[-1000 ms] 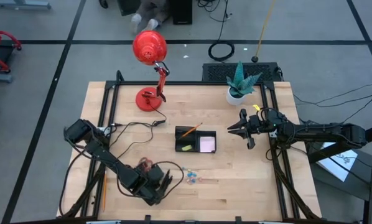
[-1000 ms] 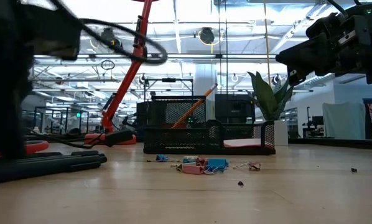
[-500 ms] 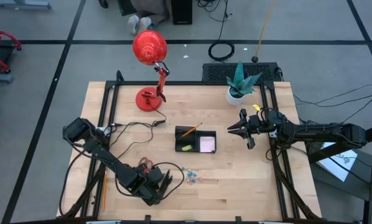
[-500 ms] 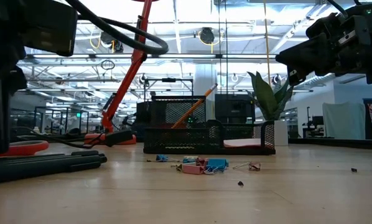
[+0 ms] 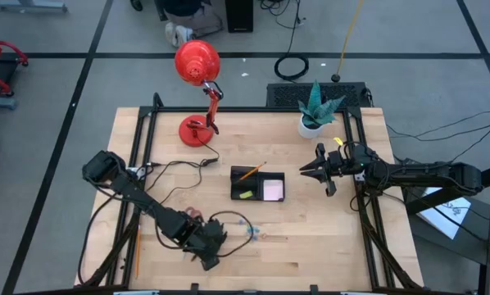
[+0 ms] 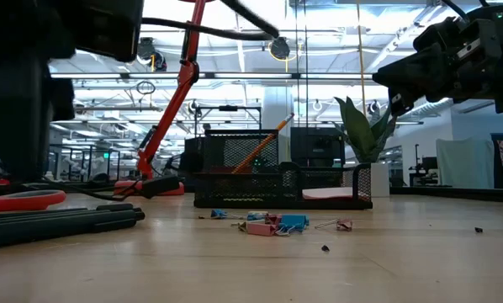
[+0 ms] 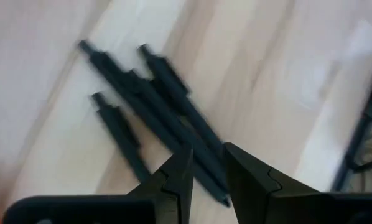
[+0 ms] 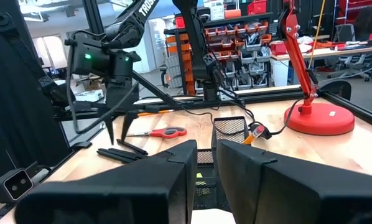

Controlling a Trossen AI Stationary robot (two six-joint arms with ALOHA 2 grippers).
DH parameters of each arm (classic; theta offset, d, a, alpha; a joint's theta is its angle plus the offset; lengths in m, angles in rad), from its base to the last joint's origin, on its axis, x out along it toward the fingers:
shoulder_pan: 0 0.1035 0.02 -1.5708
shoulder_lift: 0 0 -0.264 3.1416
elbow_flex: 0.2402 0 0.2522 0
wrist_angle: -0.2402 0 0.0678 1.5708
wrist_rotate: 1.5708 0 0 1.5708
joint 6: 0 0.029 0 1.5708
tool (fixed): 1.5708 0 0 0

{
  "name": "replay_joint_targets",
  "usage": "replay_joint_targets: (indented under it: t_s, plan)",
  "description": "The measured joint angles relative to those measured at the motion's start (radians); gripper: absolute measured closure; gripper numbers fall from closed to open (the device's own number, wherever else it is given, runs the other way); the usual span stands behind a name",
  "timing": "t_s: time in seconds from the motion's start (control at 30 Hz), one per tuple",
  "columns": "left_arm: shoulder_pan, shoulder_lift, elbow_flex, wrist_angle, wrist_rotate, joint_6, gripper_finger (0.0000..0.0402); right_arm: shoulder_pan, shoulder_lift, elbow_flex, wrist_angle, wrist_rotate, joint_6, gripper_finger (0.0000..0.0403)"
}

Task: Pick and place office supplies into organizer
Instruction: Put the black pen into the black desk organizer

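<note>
My left gripper (image 5: pixel 208 252) (image 7: pixel 208 158) is open and points down over several black pens (image 7: pixel 155 118) (image 6: pixel 66 220) that lie flat near the table's near-left part. Whether it touches them, I cannot tell. The red-handled scissors (image 5: pixel 192 217) (image 6: pixel 24 200) lie beside them. The black organizer (image 5: pixel 257 184) (image 6: pixel 277 189) sits mid-table with an orange pencil (image 5: pixel 249 172) leaning out of it, a yellow-green piece (image 5: pixel 245 194) and a pale pad (image 5: pixel 272 190) inside. Small blue and pink clips (image 5: pixel 253 233) (image 6: pixel 272 223) lie in front of it. My right gripper (image 5: pixel 305 170) (image 8: pixel 204 149) hovers slightly open to the organizer's right.
A red desk lamp (image 5: pixel 197 82) stands at the far left, its cord running across the table. A potted plant (image 5: pixel 317 111) stands at the far right. Another pencil (image 5: pixel 136 250) lies along the left edge. Bare wood (image 5: pixel 327 238) lies near-right of the clips.
My left arm has swung a little over the pens and its wrist has turned; its cable loop has swung toward the clips. The pens, scissors and clips lie where they were. My right arm has kept still.
</note>
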Motion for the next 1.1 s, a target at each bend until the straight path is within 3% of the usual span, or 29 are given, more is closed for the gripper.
replay_joint_targets:
  t_s: [0.27, 0.6, 0.73, 0.87, 1.1]
  plan:
    - [-0.011, 0.0, 0.0, -0.007, -0.003, 0.009, 0.0298, 0.0, 0.0, 0.0, 0.0, 0.0, 0.002, 0.0344]
    - [-0.076, 0.0, 0.0, -0.168, -0.048, -0.078, 0.0159, 0.0, 0.0, 0.0, 0.0, 0.0, 0.003, 0.0344]
    - [-0.083, 0.002, 0.0, -0.173, -0.04, -0.089, 0.0121, 0.0, 0.0, 0.0, 0.0, 0.0, 0.003, 0.0344]
    - [-0.081, 0.007, 0.0, -0.176, -0.041, -0.08, 0.0118, 0.0, 0.0, 0.0, 0.0, 0.0, 0.003, 0.0344]
    - [-0.086, 0.087, 0.005, -0.187, -0.023, -0.055, 0.0155, 0.0, 0.0, 0.0, 0.0, 0.001, 0.003, 0.0344]
